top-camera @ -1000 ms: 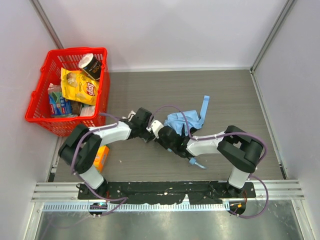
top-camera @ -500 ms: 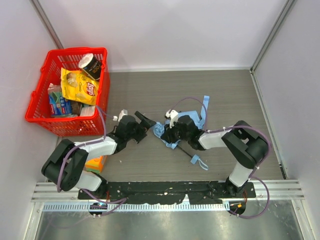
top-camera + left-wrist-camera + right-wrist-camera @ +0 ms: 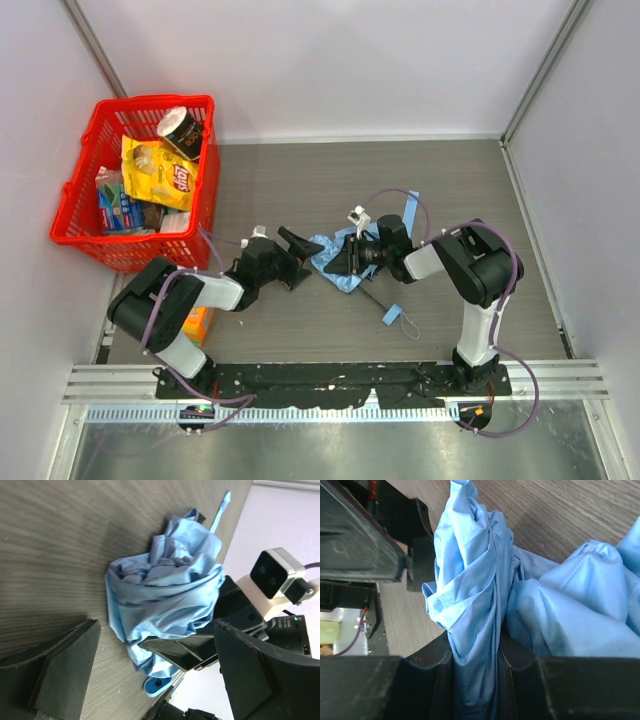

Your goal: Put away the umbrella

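sky-blue cloth shows in both of my wrist views. the umbrella (image 3: 338, 264) (image 3: 165, 597) (image 3: 472, 575) lies crumpled on the wood-grain table (image 3: 470, 190), about midway between the side walls and between my two grippers. it is well apart from the red basket (image 3: 72, 185) of packets in the far left corner. my right gripper (image 3: 350, 258) (image 3: 475, 672) reaches in low from the right, and its jaws are closed on a bunched fold of the fabric. that fold runs up between the two fingers (image 3: 442, 680), while the rest of the canopy billows out to the side. my left gripper (image 3: 302, 256) (image 3: 157, 626) is on the umbrella's left, its jaws spread as wide as they go, and it holds nothing. the cloth sits just beyond the fingertips and i cannot tell whether either tip touches it. from the bundle the black shaft (image 3: 374, 297) runs toward my bases and ends in a blue strap loop (image 3: 396, 320) flat on the table. a long blue tie (image 3: 408, 212) trails off the far side. an orange box (image 3: 201, 322) sits beside my left arm near the table's front edge.
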Tool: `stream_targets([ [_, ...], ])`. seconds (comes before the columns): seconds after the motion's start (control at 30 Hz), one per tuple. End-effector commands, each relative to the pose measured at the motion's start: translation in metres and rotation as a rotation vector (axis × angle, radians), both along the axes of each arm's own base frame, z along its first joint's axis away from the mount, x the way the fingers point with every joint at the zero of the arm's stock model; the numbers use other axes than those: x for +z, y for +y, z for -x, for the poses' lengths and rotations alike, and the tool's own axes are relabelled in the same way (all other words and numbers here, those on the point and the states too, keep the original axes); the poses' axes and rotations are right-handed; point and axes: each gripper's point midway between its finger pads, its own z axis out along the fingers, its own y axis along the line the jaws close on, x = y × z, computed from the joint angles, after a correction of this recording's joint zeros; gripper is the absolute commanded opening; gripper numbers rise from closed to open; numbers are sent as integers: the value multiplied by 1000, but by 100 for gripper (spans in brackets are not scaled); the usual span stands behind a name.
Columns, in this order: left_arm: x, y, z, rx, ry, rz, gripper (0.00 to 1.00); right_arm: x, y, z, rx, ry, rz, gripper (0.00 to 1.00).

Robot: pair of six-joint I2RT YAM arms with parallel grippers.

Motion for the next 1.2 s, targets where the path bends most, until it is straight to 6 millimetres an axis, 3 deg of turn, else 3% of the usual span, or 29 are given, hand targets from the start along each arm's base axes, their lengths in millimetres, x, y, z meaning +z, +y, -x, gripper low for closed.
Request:
stream_targets([
  [0.0, -1, -9, -2, 44, 92, 26, 100, -46, -14, 32, -7, 281, 51, 1],
  [0.37, -16, -38, -20, 61, 150, -7, 100, -30, -12, 32, 33, 252, 44, 1],
  [0.73, -56, -26, -8, 89, 264, -216, 100, 21, 3, 16, 124, 113, -7, 1],
  [0.93, -45, -29, -17, 80, 160, -243, 81, 47, 10, 13, 146, 82, -36, 1],
  [1.1, -35, -30, -23, 82, 99, -237, 80, 67, 14, 12, 155, 72, -78, 1],
  [1.17, -31, -34, -25, 70, 69, -217, 68, 72, 16, 14, 164, 77, -103, 1],
])
